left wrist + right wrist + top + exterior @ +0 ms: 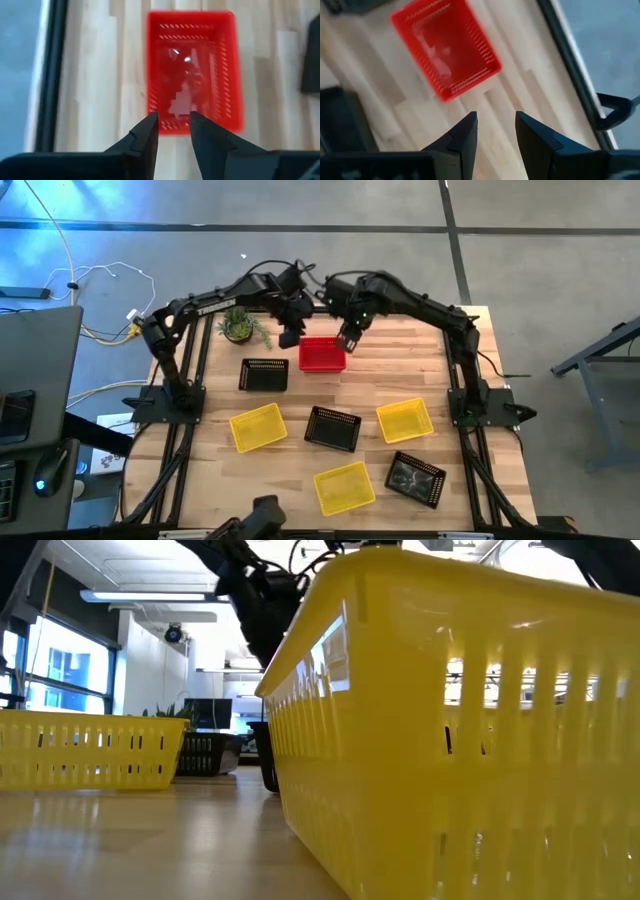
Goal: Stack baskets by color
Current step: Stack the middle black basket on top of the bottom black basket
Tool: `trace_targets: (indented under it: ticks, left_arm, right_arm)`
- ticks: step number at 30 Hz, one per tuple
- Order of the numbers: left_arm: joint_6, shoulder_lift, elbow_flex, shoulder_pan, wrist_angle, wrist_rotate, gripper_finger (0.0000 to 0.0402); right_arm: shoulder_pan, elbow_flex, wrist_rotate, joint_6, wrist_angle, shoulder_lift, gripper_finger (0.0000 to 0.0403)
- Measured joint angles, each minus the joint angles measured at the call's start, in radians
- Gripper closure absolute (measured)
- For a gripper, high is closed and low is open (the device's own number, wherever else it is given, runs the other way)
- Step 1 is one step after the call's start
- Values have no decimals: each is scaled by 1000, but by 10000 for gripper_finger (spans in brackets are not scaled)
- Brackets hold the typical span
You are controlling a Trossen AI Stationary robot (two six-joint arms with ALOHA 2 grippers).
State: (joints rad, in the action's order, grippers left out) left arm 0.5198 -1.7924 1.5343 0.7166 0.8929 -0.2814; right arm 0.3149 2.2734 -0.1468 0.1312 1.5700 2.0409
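A red basket [322, 354] stands upright on its base at the table's far middle; it also shows in the left wrist view [192, 70] and the right wrist view [445, 47]. My left gripper [290, 337] hovers open by the basket's left short end, and its fingertips [173, 120] stand apart above that end wall, touching nothing. My right gripper [347, 341] hangs open by the basket's right end, over bare wood [496, 120]. Three yellow baskets [258, 426] [404, 420] [344, 487] and three black baskets [264, 374] [333, 428] [415, 478] stand singly on the table.
A small green potted plant [240, 327] stands at the far left, close by my left arm. In the low view a yellow basket [450, 740] fills the foreground and hides the red one. Bare wood lies between the scattered baskets and along the near left.
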Motion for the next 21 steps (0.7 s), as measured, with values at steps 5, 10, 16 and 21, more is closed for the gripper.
trace_targets:
  ticks: [5,10,16,21]
  left_arm:
    - [-30,92,-134,17,-26,-52,315]
    - [-80,189,-237,9,-35,-48,320]
    - [-125,318,-341,-18,-37,-47,321]
    - [-172,421,-417,-39,-64,-45,321]
  right_arm:
    - [-57,-118,6,-8,4,-34,284]
    - [-107,-276,70,13,-1,-89,284]
    - [-182,-454,80,112,-27,-139,284]
    - [-257,-536,104,169,-83,-151,284]
